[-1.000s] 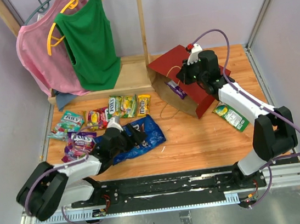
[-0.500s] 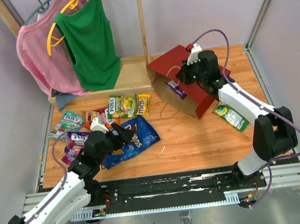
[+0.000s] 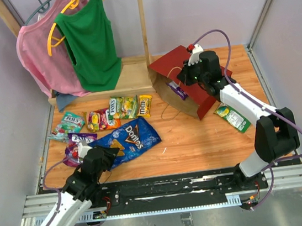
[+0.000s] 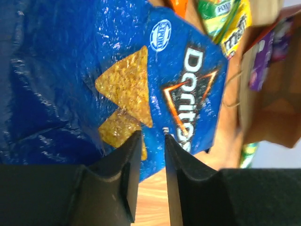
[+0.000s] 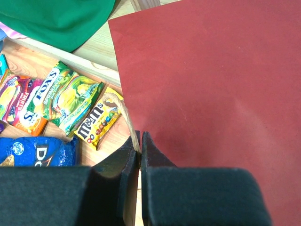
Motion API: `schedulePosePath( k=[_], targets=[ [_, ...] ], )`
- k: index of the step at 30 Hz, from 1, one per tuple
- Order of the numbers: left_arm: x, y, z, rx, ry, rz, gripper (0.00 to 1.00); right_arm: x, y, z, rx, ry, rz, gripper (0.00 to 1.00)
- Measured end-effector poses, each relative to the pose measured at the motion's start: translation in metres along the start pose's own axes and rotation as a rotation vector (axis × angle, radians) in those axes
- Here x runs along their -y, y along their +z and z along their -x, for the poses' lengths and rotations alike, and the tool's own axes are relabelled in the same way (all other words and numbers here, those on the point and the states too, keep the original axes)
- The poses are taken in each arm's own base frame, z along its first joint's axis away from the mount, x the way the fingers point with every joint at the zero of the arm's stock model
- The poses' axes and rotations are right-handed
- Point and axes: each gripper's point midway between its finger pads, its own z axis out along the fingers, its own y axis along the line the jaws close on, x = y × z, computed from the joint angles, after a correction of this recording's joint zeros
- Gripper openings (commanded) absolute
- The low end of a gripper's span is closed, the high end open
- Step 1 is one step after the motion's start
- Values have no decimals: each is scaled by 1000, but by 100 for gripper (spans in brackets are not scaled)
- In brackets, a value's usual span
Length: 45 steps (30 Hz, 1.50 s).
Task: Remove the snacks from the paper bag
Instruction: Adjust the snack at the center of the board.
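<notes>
Paper bag [image 3: 167, 66]: lies on its side at the far end of the tabletop [image 3: 199, 140], with its mouth turned left toward the unloaded packets.
Right gripper [image 5: 140, 141]: the fingers are clenched on the paper bag's cord handle. This is judged to prop the mouth open so the contents can be reached.
Left gripper [image 4: 151, 141]: the fingers are narrowly apart and grasp nothing. They hover over the near end of the Doritos bag [image 3: 127, 141], well to the left of the paper bag.
Snacks outside: the Doritos bag lies flat to the left of the paper bag. The yellow M&M's pack [image 3: 145, 105] and green packs [image 3: 122, 106] form a row just left of the mouth. A further green packet [image 3: 232, 118] lies just right of the paper bag.
Snack inside: one purple packet [image 3: 178, 91] shows within the mouth of the paper bag.
Progress: judged nearly complete, with the purple packet outstanding.
Placement rationale: the unloaded packets are spread apart from the paper bag, which leaves the approach to its mouth unobstructed.
</notes>
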Motion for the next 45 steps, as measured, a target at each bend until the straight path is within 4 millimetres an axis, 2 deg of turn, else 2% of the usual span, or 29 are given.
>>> schedulePosePath(
  k=[5,8,10,14,16,19,23,26,30,32,33,34,37,39,43,45],
  targets=[
    [17,-6,22,99,-165,-67,30,0,0,0,1,1,2,4],
    [16,-5,29,135,-195,-58,31,-1,0,0,1,2,3,4],
    [9,-2,30,150,-187,-16,30,0,0,0,0,2,2,4],
    [-35,6,25,160,-105,221,26,0,0,1,2,1,1,4],
    [-49,4,24,154,-58,348,26,-1,0,1,3,1,2,4],
    [-47,4,25,136,-6,499,19,-1,-1,1,3,1,2,4],
    [-38,21,21,107,66,700,12,-1,-2,3,7,0,2,4],
    [-38,34,20,106,125,817,14,-2,-6,8,21,-6,-2,4],
    [-31,35,25,119,149,804,19,-2,-11,15,39,-18,-11,4],
    [-17,34,33,128,167,742,22,-2,-12,16,44,-22,-15,4],
    [-1,34,38,132,181,666,24,-1,-12,16,45,-23,-19,4],
    [17,34,43,134,192,581,27,-1,-12,16,45,-24,-20,4],
    [78,36,46,99,248,280,51,0,-12,16,43,-25,-22,4],
    [117,35,38,61,308,48,57,0,-12,16,43,-25,-22,4],
    [142,46,22,-1,439,-97,64,0,-12,16,43,-25,-22,4],
    [139,65,5,-61,513,-86,69,0,-12,16,43,-25,-22,4]
  ],
)
